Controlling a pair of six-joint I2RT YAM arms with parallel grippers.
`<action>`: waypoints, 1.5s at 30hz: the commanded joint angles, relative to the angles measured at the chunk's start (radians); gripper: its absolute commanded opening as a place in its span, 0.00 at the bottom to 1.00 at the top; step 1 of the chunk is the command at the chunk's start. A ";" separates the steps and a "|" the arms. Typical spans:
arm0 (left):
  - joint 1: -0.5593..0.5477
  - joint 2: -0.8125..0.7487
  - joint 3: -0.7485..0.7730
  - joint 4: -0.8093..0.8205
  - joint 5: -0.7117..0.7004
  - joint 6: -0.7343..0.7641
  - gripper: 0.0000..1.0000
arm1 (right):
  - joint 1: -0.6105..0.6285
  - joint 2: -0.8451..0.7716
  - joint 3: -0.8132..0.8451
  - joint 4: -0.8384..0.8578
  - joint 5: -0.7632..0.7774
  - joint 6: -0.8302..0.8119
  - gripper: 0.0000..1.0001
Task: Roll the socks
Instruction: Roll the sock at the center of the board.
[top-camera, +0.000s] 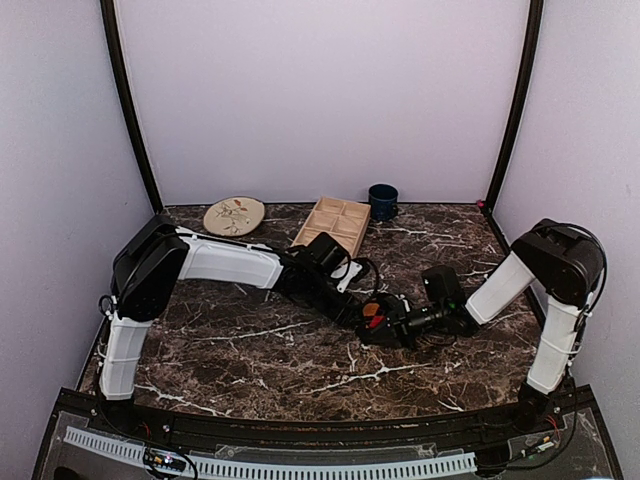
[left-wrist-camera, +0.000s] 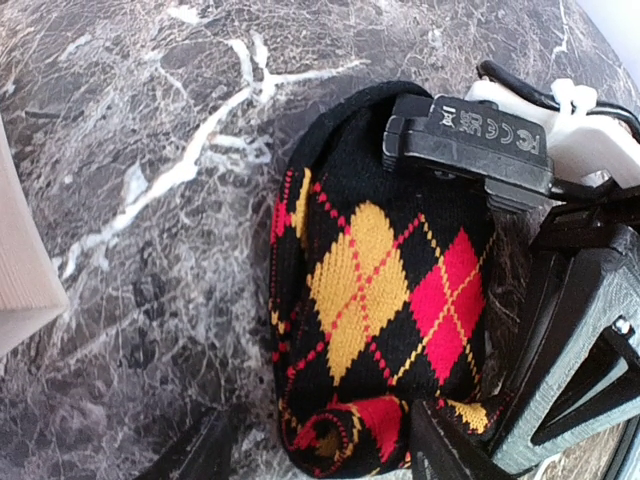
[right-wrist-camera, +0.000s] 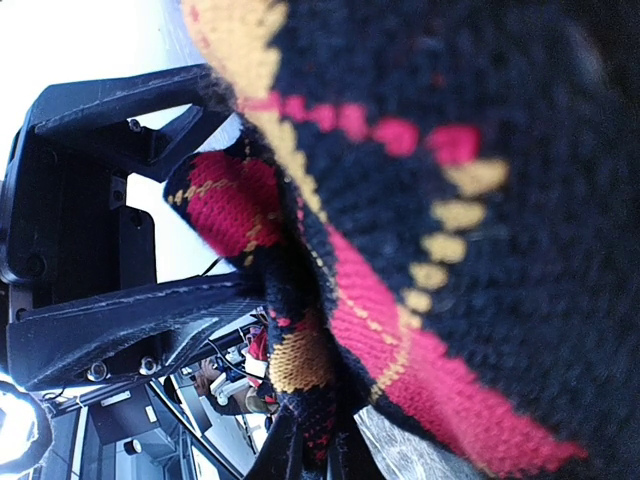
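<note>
The socks are a black argyle bundle with yellow and red diamonds, lying on the marble table; in the top view they show at mid-table between both grippers. One end is curled into a small roll. My left gripper is open, its fingers standing on either side of that roll. My right gripper is shut on a fold of the sock fabric, which fills its view. The right gripper's body is to the right of the bundle.
A round patterned plate, a wooden compartment tray and a dark blue mug stand along the back of the table. Both arms meet at mid-table. A pale edge shows at the left of the left wrist view.
</note>
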 joint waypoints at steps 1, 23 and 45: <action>0.006 0.036 0.026 -0.075 0.003 -0.010 0.63 | -0.018 0.023 -0.014 -0.039 -0.004 0.023 0.08; 0.008 0.146 0.107 -0.190 0.002 -0.027 0.59 | -0.067 -0.056 0.163 -0.650 0.180 -0.417 0.27; 0.014 0.259 0.235 -0.294 0.103 -0.045 0.57 | -0.003 -0.362 0.312 -1.071 0.754 -0.812 0.37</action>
